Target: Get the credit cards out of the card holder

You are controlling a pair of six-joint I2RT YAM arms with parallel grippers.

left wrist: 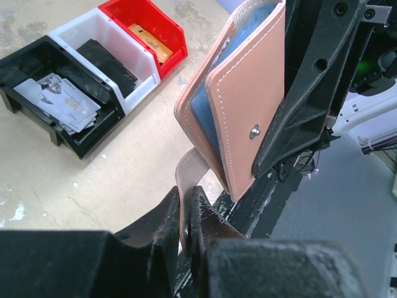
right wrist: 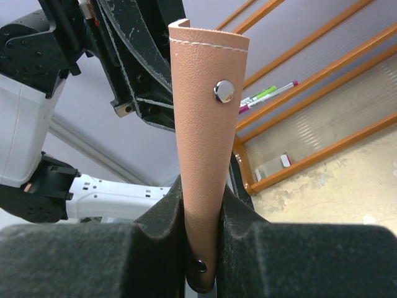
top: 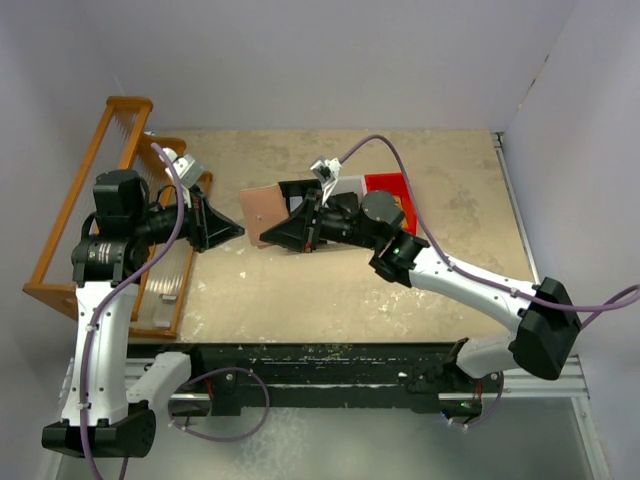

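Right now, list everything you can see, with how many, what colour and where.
card holder: one, salmon-pink with blue lining, held between both grippers
black bin, white bin, red bin: three, side by side on the table
pale cards: several, whitish-grey, in the black bin
dark flat items: count unclear, black, in the white bin
orange card: at least one, in the red bin
wooden rack: one, orange-brown, table's far left
markers: two, green and pink, at the rack
table: one, beige
left gripper: one, black, shut on the card holder's strap
right gripper: one, black, shut on the card holder's body
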